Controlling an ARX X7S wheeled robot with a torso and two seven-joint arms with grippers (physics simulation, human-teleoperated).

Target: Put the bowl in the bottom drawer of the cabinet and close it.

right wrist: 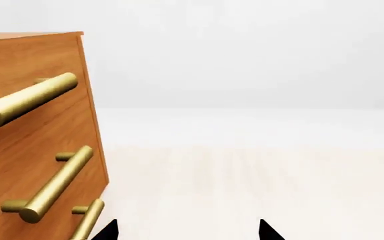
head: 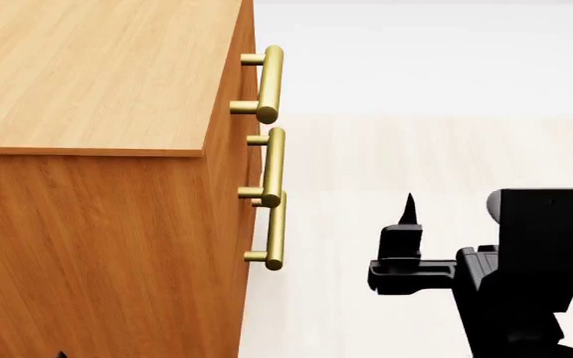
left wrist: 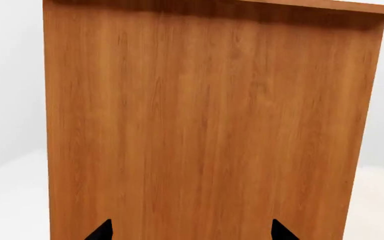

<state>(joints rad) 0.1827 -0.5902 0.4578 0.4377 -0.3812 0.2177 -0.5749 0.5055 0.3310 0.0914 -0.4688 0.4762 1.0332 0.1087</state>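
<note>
Right tool (head: 406, 224) hangs open beside the cabinet (head: 98, 216).

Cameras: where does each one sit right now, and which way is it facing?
Head view: high, looking down over the cabinet top, side panel and three brass handles; right gripper and arm show.
Left wrist view: on the left arm, facing the cabinet's plain side panel; left gripper tips at the edge.
Right wrist view: on the right arm, looking past the handled front across the floor; gripper tips show.
All three share the cabinet; head and right wrist share the handles.
</note>
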